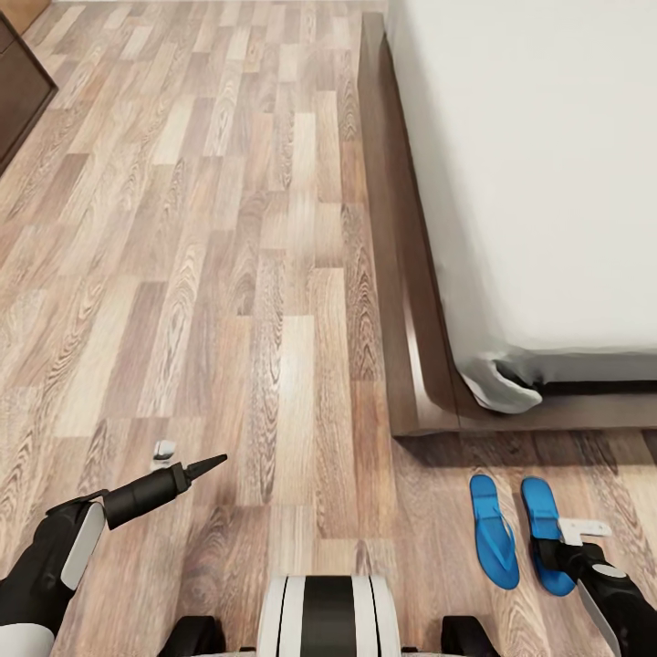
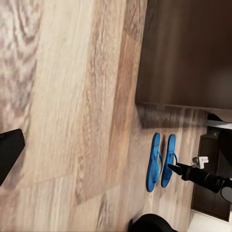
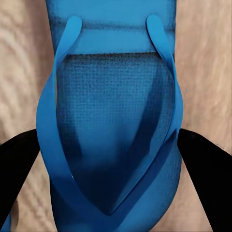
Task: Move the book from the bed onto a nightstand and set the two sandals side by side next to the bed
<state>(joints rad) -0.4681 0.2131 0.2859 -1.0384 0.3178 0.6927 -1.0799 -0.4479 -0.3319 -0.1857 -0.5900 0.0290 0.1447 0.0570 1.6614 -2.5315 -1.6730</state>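
We are seeing a wood-plank floor (image 1: pixel 228 274) with strong grain and a soft sheen. The bed (image 1: pixel 547 182) is showing a smooth, matt whitish mattress over a polished dark brown wooden frame. The two sandals (image 1: pixel 516 529) are looking like bright blue rubbery foam, finely textured on the footbed.

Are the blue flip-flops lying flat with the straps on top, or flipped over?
Flat and strap-side up. The left sandal lies on the wood floor beside the bed, the right one is held just off the floor by the right gripper, and their V-shaped straps show on top.
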